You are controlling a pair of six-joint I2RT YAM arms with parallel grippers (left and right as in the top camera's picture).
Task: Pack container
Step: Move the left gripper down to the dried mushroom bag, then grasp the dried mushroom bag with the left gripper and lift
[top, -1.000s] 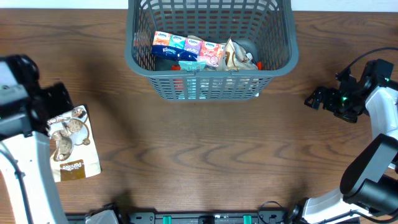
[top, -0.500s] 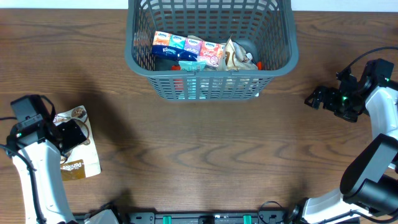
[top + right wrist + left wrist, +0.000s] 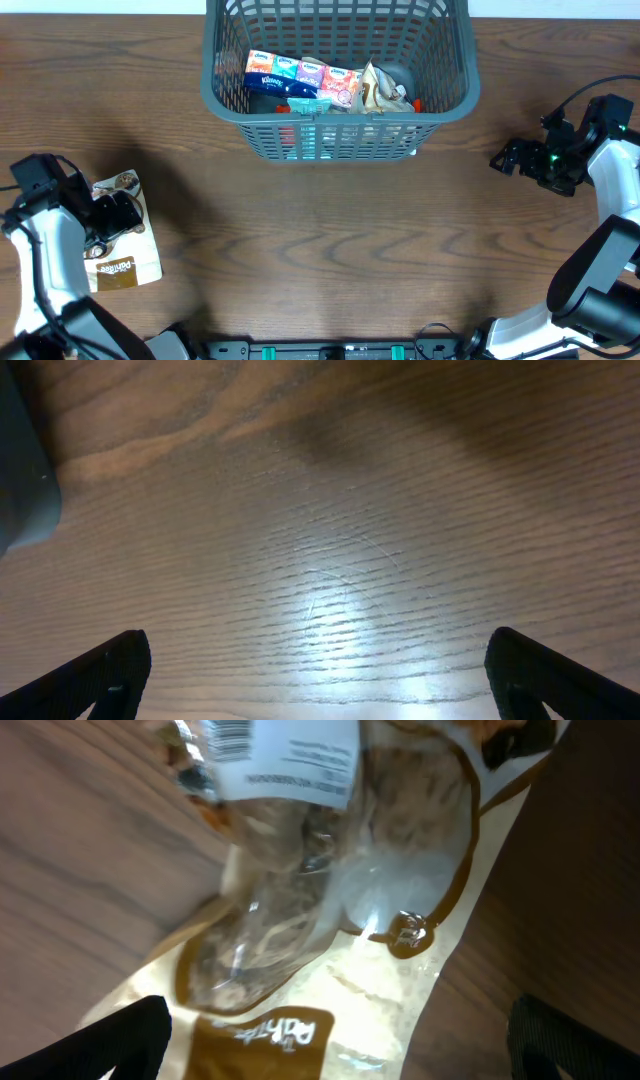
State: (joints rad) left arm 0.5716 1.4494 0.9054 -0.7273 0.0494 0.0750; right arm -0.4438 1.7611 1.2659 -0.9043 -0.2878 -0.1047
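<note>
From overhead, the container point(image 3: 335, 138) is seen at the far middle of the table point(image 3: 320, 240), with tissue packs point(image 3: 300, 75) and a crumpled wrapper point(image 3: 385, 92) lying inside. The left gripper point(image 3: 112, 214) is held over the upper part of a cookie bag point(image 3: 125, 262) at the table's left edge. The right gripper point(image 3: 508, 158) is placed well right of the container.

In the left wrist view, the bag is framed by fingertips spread wide, nothing grasped.

In the right wrist view, bare wood is shown between parted fingertips; a grey corner at the left edge is possibly the container.
</note>
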